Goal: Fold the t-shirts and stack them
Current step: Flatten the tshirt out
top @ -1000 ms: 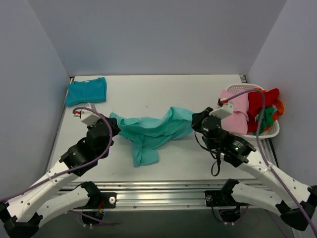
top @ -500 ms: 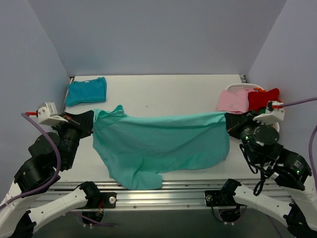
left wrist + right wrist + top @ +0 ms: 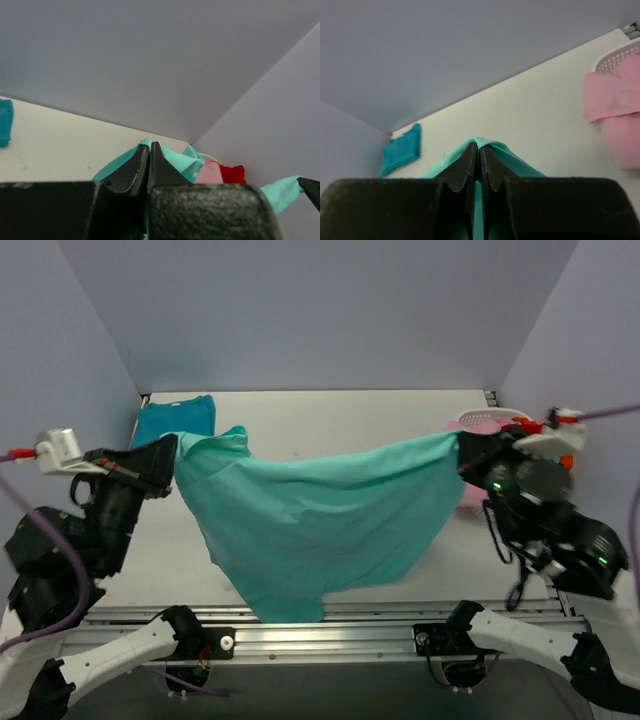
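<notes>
The light turquoise t-shirt (image 3: 310, 520) hangs stretched in the air between both arms, its lower edge drooping toward the table's near edge. My left gripper (image 3: 176, 445) is shut on its left corner, and the cloth (image 3: 175, 160) shows around the closed jaws in the left wrist view. My right gripper (image 3: 460, 445) is shut on the right corner, with fabric (image 3: 520, 162) draped over its jaws. The darker teal-blue t-shirt (image 3: 180, 418) lies folded at the table's far left corner, also visible as a teal-blue t-shirt (image 3: 402, 150) in the right wrist view.
A white basket (image 3: 478, 418) at the right edge holds a pink garment (image 3: 615, 100) and red cloth (image 3: 232, 174). Grey walls close in the table on three sides. The metal rail (image 3: 320, 625) runs along the near edge.
Both arms have risen and spread apart, lifting the turquoise shirt from a bunched drape between the grippers into a wide hanging sheet.
</notes>
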You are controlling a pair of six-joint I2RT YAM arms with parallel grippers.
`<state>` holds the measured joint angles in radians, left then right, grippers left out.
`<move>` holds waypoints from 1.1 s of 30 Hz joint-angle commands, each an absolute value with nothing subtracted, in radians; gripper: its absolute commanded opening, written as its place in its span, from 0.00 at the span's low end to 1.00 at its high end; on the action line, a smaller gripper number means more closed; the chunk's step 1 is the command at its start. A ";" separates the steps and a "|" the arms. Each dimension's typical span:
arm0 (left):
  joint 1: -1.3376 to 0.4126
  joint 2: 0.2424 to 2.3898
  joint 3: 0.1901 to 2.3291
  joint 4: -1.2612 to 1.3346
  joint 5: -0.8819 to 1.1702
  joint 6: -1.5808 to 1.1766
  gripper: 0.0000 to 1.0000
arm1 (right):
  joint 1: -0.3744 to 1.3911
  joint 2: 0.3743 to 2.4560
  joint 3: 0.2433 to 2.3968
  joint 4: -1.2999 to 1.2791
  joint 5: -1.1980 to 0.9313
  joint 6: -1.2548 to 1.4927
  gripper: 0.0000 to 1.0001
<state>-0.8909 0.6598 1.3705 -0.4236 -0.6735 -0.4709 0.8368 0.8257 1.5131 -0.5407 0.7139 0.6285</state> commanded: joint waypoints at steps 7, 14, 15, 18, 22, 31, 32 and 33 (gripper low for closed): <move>-0.349 1.280 1.359 -0.132 -0.157 -0.529 0.02 | 0.431 1.515 1.302 -0.122 0.571 0.655 0.00; -0.218 2.007 1.755 -0.045 -0.065 -0.416 0.02 | 0.330 2.107 1.635 -0.084 0.508 0.660 0.00; -0.206 2.149 1.816 -0.046 -0.040 -0.420 0.02 | 0.327 2.161 1.734 -0.081 0.509 0.644 0.00; -0.170 2.366 2.079 -0.101 0.047 -0.448 0.02 | 0.313 2.328 1.865 -0.038 0.471 0.597 0.39; -0.146 2.464 2.292 -0.161 0.066 -0.454 0.97 | 0.318 2.366 2.003 -0.057 0.532 0.569 1.00; -0.094 2.278 2.306 -0.146 0.063 -0.496 0.94 | 0.400 2.004 1.889 -0.054 0.731 0.517 1.00; -0.097 2.223 2.292 -0.158 0.063 -0.491 0.94 | 0.414 1.970 1.864 -0.054 0.748 0.511 1.00; -0.101 2.188 2.272 -0.163 0.066 -0.488 0.94 | 0.440 1.938 1.806 -0.058 0.758 0.502 1.00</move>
